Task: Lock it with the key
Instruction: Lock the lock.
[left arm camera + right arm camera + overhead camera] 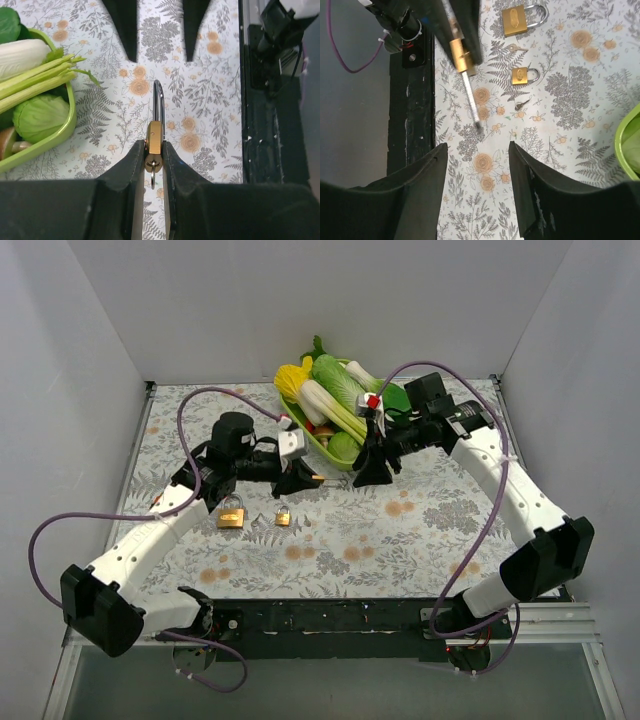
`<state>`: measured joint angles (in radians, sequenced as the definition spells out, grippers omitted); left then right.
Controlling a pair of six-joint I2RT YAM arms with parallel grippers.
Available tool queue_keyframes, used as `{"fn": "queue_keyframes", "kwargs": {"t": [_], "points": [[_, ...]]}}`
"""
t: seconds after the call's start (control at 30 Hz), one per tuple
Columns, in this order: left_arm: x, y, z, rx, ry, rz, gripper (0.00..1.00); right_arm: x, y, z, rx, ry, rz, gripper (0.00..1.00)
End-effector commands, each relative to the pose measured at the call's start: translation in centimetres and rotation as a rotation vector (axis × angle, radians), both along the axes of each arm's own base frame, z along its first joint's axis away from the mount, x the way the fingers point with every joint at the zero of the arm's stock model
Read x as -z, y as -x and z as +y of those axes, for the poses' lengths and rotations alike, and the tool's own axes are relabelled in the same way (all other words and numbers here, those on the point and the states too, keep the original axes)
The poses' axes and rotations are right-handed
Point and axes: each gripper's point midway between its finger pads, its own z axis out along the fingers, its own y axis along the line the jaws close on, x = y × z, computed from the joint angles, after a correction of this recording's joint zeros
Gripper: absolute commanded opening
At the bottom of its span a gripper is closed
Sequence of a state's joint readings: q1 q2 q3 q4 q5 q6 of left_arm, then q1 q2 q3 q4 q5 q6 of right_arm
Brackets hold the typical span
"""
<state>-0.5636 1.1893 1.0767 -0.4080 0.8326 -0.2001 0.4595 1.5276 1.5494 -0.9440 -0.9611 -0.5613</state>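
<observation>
Being held by its brass body, the padlock [154,137] is up over the middle of the table [570,105], pinched in the clenched left gripper [154,146]. The right gripper [477,146] is spread open and nothing is held in it. The key step is judged not yet done. A small key [522,104] lying on the table is shown only by the right wrist view.

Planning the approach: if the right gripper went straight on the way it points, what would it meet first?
Probably the shackle of the padlock held by the left gripper, which sticks out toward the right gripper; depth is unclear.
</observation>
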Motion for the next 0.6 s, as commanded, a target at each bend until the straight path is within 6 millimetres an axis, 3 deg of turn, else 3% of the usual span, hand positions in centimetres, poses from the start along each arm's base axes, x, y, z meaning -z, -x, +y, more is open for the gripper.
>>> {"fn": "queue_keyframes", "kwargs": {"t": [0.0, 0.2, 0.4, 0.57], "points": [[-4.0, 0.4, 0.3, -0.01, 0.115, 0.232, 0.0, -2.1, 1.4, -0.9, -0.015, -0.012, -0.121, 0.59], [-6.2, 1.4, 0.0, 0.053, 0.172, 0.307, 0.0, -2.8, 1.3, -0.5, 0.01, -0.037, -0.1, 0.57], [-7.4, 2.0, -0.2, 0.09, 0.196, 0.344, 0.0, -4.6, 0.6, 0.2, 0.033, -0.084, -0.102, 0.62], [-7.9, 2.0, -0.3, 0.085, 0.209, 0.361, 0.0, -5.6, 1.9, 1.0, -0.016, -0.119, -0.087, 0.54]]}}
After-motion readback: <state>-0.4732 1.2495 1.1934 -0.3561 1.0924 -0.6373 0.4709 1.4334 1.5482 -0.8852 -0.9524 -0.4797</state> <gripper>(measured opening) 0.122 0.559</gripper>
